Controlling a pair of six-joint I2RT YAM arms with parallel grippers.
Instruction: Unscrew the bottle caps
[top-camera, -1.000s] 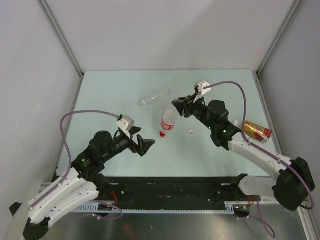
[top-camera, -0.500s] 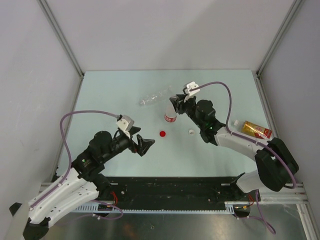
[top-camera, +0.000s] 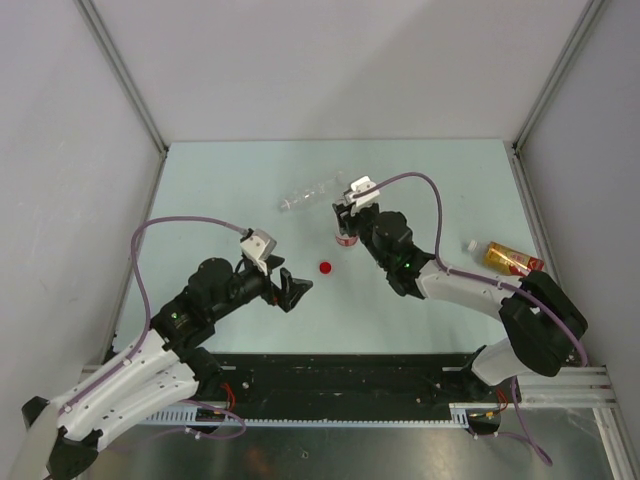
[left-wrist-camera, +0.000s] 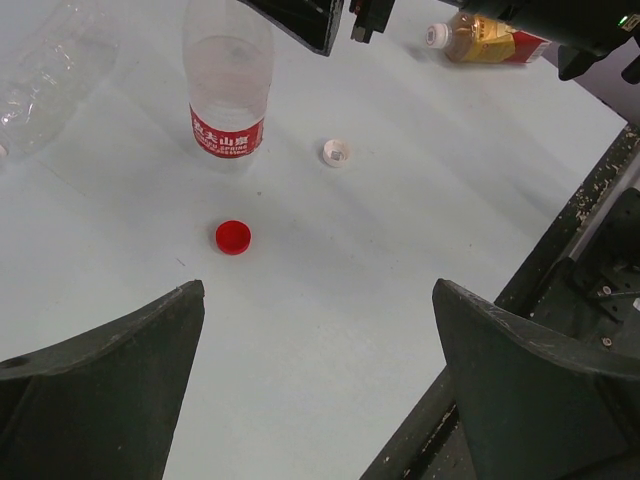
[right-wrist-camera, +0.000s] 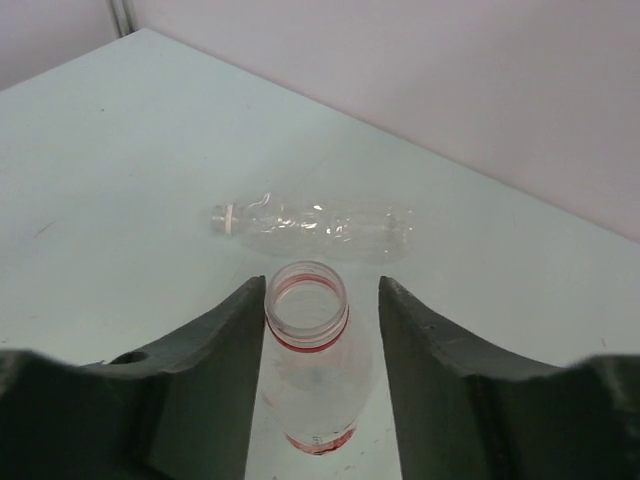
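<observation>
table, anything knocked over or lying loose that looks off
Two bottles lie on their sides: the crinkled clear bottle at the far middle and the amber bottle by the right edge. A red cap and a white cap sit loose.

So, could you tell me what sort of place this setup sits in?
Probably a lab robot test cell: a pale table boxed in by plain white panels on metal framing, with an uncapped bottle as a practice prop.

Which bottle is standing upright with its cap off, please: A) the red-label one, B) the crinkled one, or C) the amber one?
A: the red-label bottle stands upright with an open mouth, while the crinkled bottle and the amber bottle lie on their sides.
</observation>
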